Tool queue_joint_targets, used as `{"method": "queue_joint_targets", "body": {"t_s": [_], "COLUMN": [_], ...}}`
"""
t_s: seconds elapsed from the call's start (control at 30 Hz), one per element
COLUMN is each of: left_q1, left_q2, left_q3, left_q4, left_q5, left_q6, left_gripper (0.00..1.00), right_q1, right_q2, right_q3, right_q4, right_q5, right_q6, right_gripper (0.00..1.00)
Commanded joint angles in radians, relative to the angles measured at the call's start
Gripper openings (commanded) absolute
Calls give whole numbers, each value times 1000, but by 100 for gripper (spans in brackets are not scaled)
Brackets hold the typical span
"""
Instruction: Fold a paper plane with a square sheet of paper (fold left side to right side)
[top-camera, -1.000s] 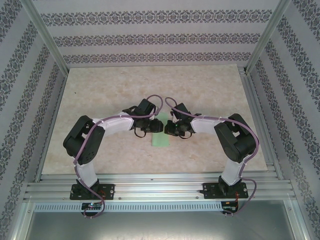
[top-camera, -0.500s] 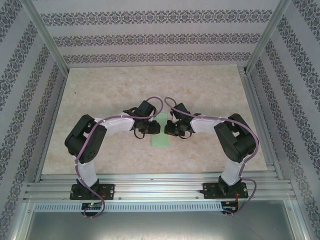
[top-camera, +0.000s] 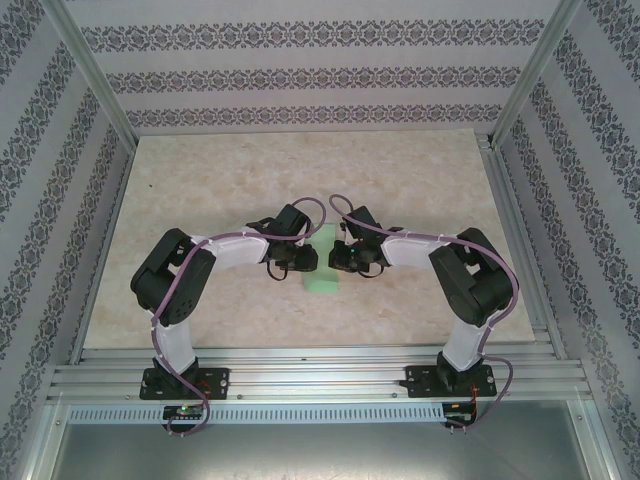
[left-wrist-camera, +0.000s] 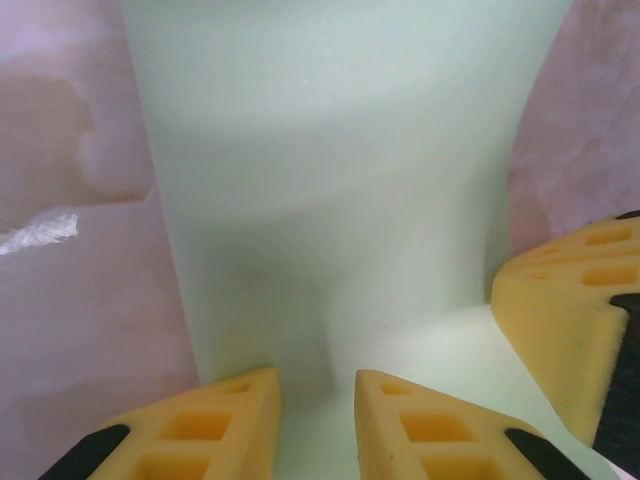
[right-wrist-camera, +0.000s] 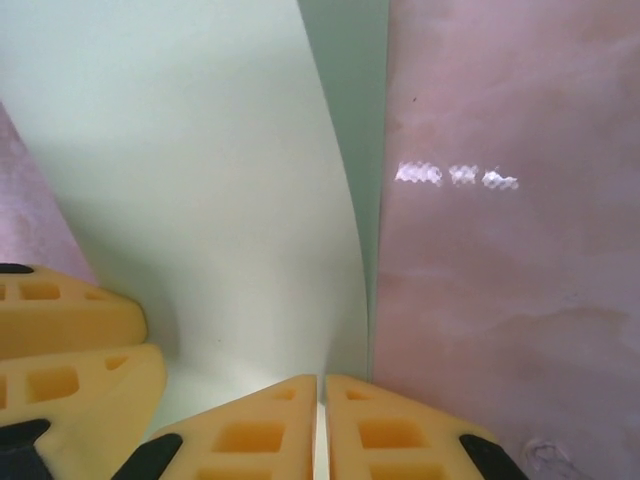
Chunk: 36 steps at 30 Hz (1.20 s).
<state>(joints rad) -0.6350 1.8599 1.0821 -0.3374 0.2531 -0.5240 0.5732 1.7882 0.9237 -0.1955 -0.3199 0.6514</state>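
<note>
Marble tabletop (top-camera: 200, 200); right pincer (right-wrist-camera: 321, 380) tight on sheet (right-wrist-camera: 200, 200) edge, left pincer (left-wrist-camera: 315, 373) narrowly ajar.

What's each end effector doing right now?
Left end effector: partly open, paper between its jaws.
Right end effector: shut on the paper.

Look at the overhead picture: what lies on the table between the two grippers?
The pale green paper lies between the left gripper and the right gripper, as the top external view shows.
</note>
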Motion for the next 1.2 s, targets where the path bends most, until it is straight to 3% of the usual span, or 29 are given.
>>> {"method": "queue_joint_targets", "body": {"t_s": [0.0, 0.2, 0.7, 1.17], "left_q1": [7, 7, 6, 6], "left_q2": [27, 30, 33, -26], "left_q3": [-26, -33, -29, -79], "left_q4": [-24, -11, -19, 7], "left_q5": [0, 11, 7, 38], "left_q6": [38, 43, 51, 138], "left_gripper": [28, 27, 27, 31], "right_q1": [-24, -66, -56, -29], "right_q2": [-82, -91, 146, 249], "right_q3": [-19, -6, 164, 229], "right_q4": [64, 127, 210, -7], "right_q5": [-52, -110, -138, 19], "right_q6": [-4, 40, 110, 33], "right_gripper": [12, 12, 11, 10]}}
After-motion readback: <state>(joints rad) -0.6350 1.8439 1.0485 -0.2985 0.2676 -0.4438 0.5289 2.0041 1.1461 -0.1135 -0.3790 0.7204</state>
